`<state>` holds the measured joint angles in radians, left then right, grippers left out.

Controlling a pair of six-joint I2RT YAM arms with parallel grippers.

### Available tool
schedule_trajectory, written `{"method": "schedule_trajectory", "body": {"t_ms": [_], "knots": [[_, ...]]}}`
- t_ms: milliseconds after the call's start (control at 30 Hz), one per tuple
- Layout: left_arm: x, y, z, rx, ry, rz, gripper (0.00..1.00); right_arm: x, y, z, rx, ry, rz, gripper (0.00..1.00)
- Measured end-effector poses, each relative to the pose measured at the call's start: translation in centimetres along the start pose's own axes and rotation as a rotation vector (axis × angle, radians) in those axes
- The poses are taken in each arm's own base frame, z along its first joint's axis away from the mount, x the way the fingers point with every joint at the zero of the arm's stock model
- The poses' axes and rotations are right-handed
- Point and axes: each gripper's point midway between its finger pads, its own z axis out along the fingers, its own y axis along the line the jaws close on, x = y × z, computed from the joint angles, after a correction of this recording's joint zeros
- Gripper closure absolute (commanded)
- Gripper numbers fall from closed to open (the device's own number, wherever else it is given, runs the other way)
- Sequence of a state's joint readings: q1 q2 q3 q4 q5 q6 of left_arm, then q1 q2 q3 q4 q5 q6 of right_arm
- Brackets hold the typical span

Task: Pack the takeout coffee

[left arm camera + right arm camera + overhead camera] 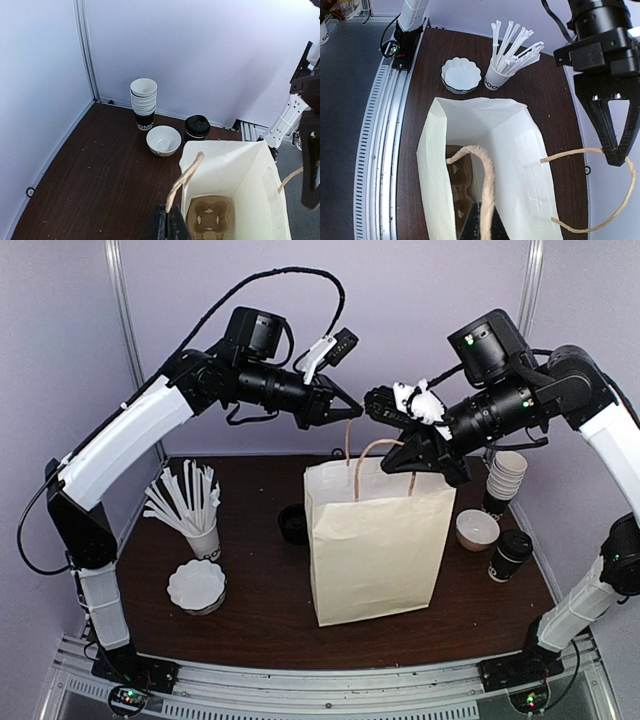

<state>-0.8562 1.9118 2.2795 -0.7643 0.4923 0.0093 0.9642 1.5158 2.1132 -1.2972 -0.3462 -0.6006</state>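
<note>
The cup of straws (198,525) stands at 9 o'clock from the paper bag (375,540), out of the way. The left gripper (168,224) is pinched tight on one rope handle (182,182). The right gripper (405,455) squeezes the other handle (487,190). I think they pull apart to hold the bag's mouth wide. A cardboard cup tray (210,217) waits at the bottom. The takeout coffee (511,555) stands on the table (260,620) at 3 o'clock from the bag, and nobody touches it.
</note>
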Motion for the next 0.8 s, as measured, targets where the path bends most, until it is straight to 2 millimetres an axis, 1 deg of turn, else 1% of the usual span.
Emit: {"method": "schedule_trajectory", "body": {"t_ms": [33,67,100,133,167,200,267,300,367,433,500,567,600,700,767,800], "knots": [[0.2,0.1,0.1,-0.002,0.004,-0.002,0.93,0.4,0.1,0.4,-0.002,0.013,0.000,0.88],[0.4,0.1,0.2,-0.002,0.008,-0.004,0.78,1.0,0.2,0.9,-0.008,0.031,0.004,0.68],[0.8,0.2,0.4,-0.002,0.016,-0.008,0.60,1.8,0.3,1.7,-0.015,0.052,0.003,0.48],[1.2,0.2,0.6,-0.002,0.026,-0.011,0.51,2.5,0.5,2.4,-0.024,0.074,0.013,0.37],[1.7,0.3,0.8,-0.001,0.038,-0.019,0.44,3.2,0.6,3.0,-0.031,0.095,0.018,0.30],[2.3,0.4,1.1,0.000,0.050,-0.026,0.41,4.0,0.8,3.6,-0.041,0.120,0.020,0.24],[3.3,0.5,1.4,-0.003,0.074,-0.041,0.37,4.9,1.0,4.0,-0.056,0.148,0.017,0.16],[3.7,0.7,1.6,-0.007,0.084,-0.047,0.35,5.0,1.0,3.9,-0.059,0.151,0.013,0.13],[3.9,0.9,1.6,-0.019,0.091,-0.049,0.32,4.8,1.1,3.3,-0.060,0.135,0.009,0.13],[3.8,1.0,1.1,-0.041,0.091,-0.043,0.29,4.4,1.1,2.1,-0.051,0.110,-0.004,0.13],[3.3,1.0,-0.1,-0.073,0.085,-0.021,0.28,3.6,1.0,0.6,-0.032,0.074,-0.014,0.13],[2.8,0.8,-1.7,-0.107,0.076,0.009,0.28,3.0,1.0,-0.8,-0.009,0.038,-0.022,0.14],[2.7,0.6,-2.5,-0.117,0.075,0.024,0.28,3.0,1.0,-1.4,0.002,0.029,-0.021,0.15],[2.3,-0.1,-4.5,-0.133,0.073,0.073,0.27,3.7,0.6,-2.3,0.031,0.023,-0.003,0.18],[2.5,-0.5,-5.4,-0.132,0.084,0.100,0.27,4.6,0.5,-2.1,0.036,0.038,0.013,0.22],[2.7,-0.5,-5.5,-0.132,0.094,0.113,0.27,5.3,0.5,-1.6,0.032,0.052,0.027,0.24]]}}
